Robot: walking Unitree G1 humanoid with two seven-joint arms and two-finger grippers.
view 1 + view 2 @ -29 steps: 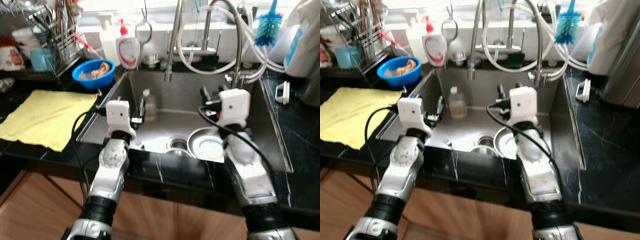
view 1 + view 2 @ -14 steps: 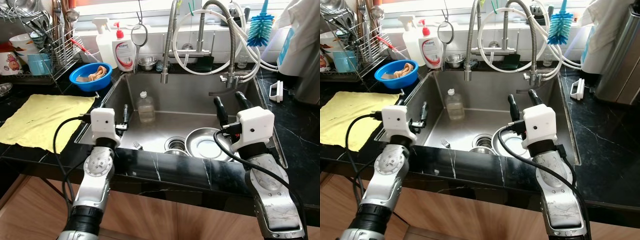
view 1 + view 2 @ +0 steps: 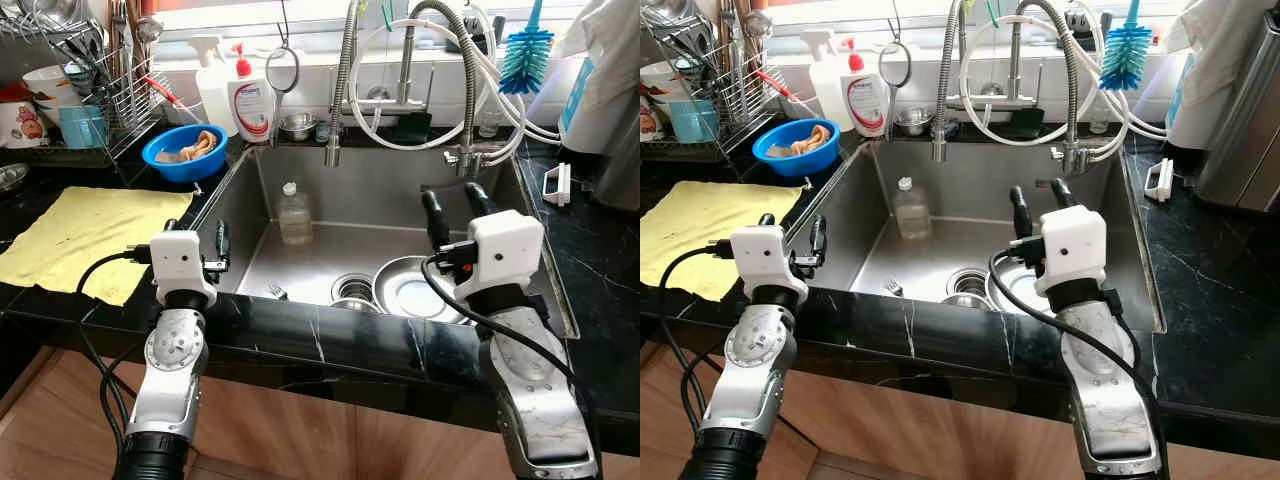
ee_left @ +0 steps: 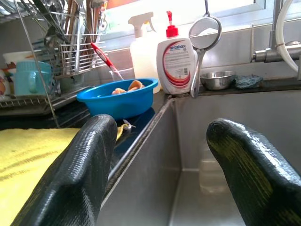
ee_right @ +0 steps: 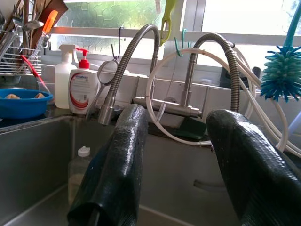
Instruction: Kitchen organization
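Both sets of jaws stand spread, gripping nothing. The left gripper (image 3: 196, 236) hangs over the sink's left rim; the right gripper (image 3: 451, 209) reaches forward above the stainless steel sink (image 3: 330, 200). The left wrist view reveals orange pieces inside the blue plastic bowl (image 4: 118, 96) on the black marble worktop (image 3: 605, 260). In the basin lie a round steel plate (image 3: 412, 285), a fork (image 3: 275, 291) and a clear plastic bottle (image 3: 293, 213). A yellow cloth (image 3: 85, 235) lies flat near the left gripper.
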